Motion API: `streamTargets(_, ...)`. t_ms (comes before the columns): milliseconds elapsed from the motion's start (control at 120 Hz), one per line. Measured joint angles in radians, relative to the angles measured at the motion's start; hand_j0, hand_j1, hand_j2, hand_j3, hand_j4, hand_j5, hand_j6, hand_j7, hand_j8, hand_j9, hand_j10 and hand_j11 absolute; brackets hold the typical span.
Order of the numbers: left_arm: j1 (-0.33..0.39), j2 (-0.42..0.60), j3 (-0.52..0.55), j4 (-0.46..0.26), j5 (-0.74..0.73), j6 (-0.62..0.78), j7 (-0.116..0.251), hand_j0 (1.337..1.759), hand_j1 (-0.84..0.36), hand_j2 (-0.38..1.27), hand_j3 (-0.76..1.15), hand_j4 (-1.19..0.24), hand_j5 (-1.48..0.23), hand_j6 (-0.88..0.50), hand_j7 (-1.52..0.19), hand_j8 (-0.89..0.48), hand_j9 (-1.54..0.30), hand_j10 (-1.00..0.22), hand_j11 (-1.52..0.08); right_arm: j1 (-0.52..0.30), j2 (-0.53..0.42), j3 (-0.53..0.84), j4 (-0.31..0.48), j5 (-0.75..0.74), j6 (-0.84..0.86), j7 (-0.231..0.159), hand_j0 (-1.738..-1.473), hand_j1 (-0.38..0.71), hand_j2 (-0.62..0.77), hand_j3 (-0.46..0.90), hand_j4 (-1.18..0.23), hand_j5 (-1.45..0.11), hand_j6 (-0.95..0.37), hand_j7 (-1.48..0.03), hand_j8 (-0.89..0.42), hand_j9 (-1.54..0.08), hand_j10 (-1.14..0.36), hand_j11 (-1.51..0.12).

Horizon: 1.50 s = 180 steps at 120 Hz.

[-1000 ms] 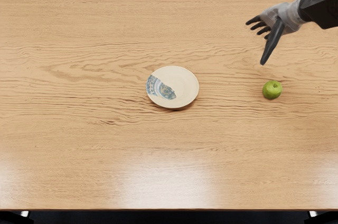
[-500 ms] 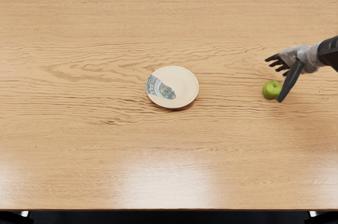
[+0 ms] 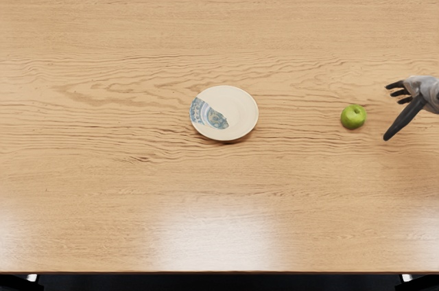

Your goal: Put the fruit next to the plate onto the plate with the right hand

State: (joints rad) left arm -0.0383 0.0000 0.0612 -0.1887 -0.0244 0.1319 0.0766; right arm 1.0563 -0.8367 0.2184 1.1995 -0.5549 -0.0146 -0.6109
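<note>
A green apple [image 3: 353, 117] rests on the wooden table, well to the right of the plate. The cream plate [image 3: 233, 106] with a blue patterned patch on its left side lies near the table's middle and holds nothing. My right hand [image 3: 406, 102] shows at the right edge, a little to the right of the apple and apart from it. Its fingers are spread and hold nothing, one dark finger pointing down and left. The left arm is out of view.
The wooden table [image 3: 137, 188] fills the view, with its far edge at the top against a grey wall and its near edge at the bottom.
My right hand came down from the far right of the table towards the apple, then slid right, away from it, to the picture's edge. The apple and plate have not moved.
</note>
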Motion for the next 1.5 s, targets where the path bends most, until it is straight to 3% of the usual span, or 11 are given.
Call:
streamTargets(125, 0.0, 0.0, 0.0, 0.0, 0.0, 0.0, 0.0, 1.658, 0.34, 0.0, 0.0, -0.01, -0.01, -0.01, -0.01, -0.01, -0.01, -0.01, -0.01, -0.049, -0.026, 0.002, 0.046, -0.008, -0.122, 0.015, -1.658, -0.26, -0.01, 0.0, -0.08, -0.1, -0.08, -0.1, -0.08, -0.1, -0.08, -0.1)
streamTargets(317, 0.0, 0.0, 0.0, 0.0, 0.0, 0.0, 0.0, 1.658, 0.34, 0.0, 0.0, -0.01, -0.01, -0.01, -0.01, -0.01, -0.01, -0.01, -0.01, -0.075, 0.015, -0.007, 0.068, -0.019, -0.239, 0.031, -1.658, -0.27, -0.01, 0.0, -0.07, -0.09, -0.07, -0.09, -0.07, -0.09, -0.07, -0.09)
streamTargets(917, 0.0, 0.0, 0.0, 0.0, 0.0, 0.0, 0.0, 1.658, 0.34, 0.0, 0.0, -0.01, -0.01, -0.01, -0.01, -0.01, -0.01, -0.01, -0.01, -0.068, 0.178, -0.061, 0.07, -0.205, -0.459, 0.0, -1.658, -0.18, -0.03, 0.0, -0.15, -0.19, -0.15, -0.18, -0.15, -0.19, -0.14, -0.19)
streamTargets(1275, 0.0, 0.0, 0.0, 0.0, 0.0, 0.0, 0.0, 1.658, 0.34, 0.0, 0.0, -0.01, -0.01, -0.01, -0.01, -0.01, -0.01, -0.01, -0.01, -0.021, 0.229, -0.112, 0.071, -0.208, -0.402, 0.0, -1.658, 0.08, -0.07, 0.0, -0.36, -0.47, -0.36, -0.47, -0.36, -0.47, -0.36, -0.47)
streamTargets(1500, 0.0, 0.0, 0.0, 0.0, 0.0, 0.0, 0.0, 1.658, 0.34, 0.0, 0.0, -0.01, -0.01, -0.01, -0.01, -0.01, -0.01, -0.01, -0.01, -0.024, 0.217, -0.115, 0.069, -0.207, -0.379, 0.0, -1.658, 0.16, -0.08, 0.0, -0.42, -0.55, -0.43, -0.55, -0.43, -0.55, -0.42, -0.55)
